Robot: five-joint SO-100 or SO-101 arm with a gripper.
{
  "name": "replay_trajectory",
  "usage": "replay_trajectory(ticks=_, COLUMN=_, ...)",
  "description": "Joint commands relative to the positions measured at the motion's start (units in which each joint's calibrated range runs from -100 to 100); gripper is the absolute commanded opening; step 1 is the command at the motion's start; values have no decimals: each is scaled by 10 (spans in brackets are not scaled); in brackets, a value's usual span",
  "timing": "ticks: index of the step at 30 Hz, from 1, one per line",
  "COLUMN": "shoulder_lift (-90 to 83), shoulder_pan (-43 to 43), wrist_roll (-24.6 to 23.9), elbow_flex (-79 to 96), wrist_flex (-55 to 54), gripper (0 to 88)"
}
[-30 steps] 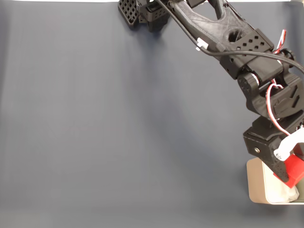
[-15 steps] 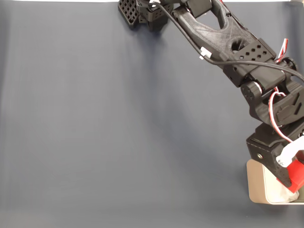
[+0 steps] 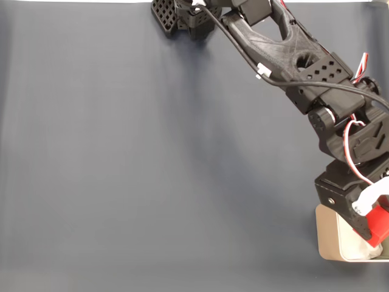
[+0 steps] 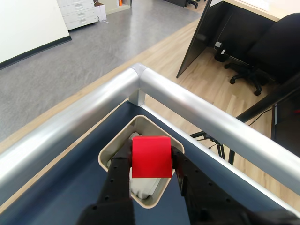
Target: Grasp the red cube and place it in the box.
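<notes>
The red cube [image 4: 151, 156] sits between my gripper's [image 4: 150, 159] two black fingers, which are shut on its sides. In the wrist view it hangs directly above the box [image 4: 107, 153], a pale beige container with rounded corners and white lining. The fixed view has the red cube [image 3: 380, 226] at the far right edge, held by my gripper [image 3: 375, 231] over the box [image 3: 329, 234], whose right part runs out of frame.
The dark blue table mat [image 3: 152, 158] stretches left of the box. A metal rail [image 4: 197, 108] edges the table corner just beyond the box, with floor, a desk and an office chair [image 4: 262, 61] past it. The arm's base [image 3: 182, 15] is at the top.
The gripper with the cube moved slightly right and lower over the box between one second ago and half a second ago; since then almost nothing has shifted.
</notes>
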Motion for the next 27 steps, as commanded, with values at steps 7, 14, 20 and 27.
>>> replay_trajectory(ticks=7, shoulder_lift=-6, shoulder_pan=-7, wrist_roll=-5, elbow_flex=-36, wrist_flex=3, gripper=15)
replay_trajectory(ticks=14, shoulder_lift=-6, shoulder_pan=-7, wrist_roll=-9, elbow_flex=-36, wrist_flex=4, gripper=18)
replay_trajectory(ticks=20, shoulder_lift=-9, shoulder_pan=-7, wrist_roll=-22, elbow_flex=-36, wrist_flex=18, gripper=15)
replay_trajectory(ticks=27, shoulder_lift=-11, shoulder_pan=-7, wrist_roll=-29, elbow_flex=-36, wrist_flex=22, gripper=14)
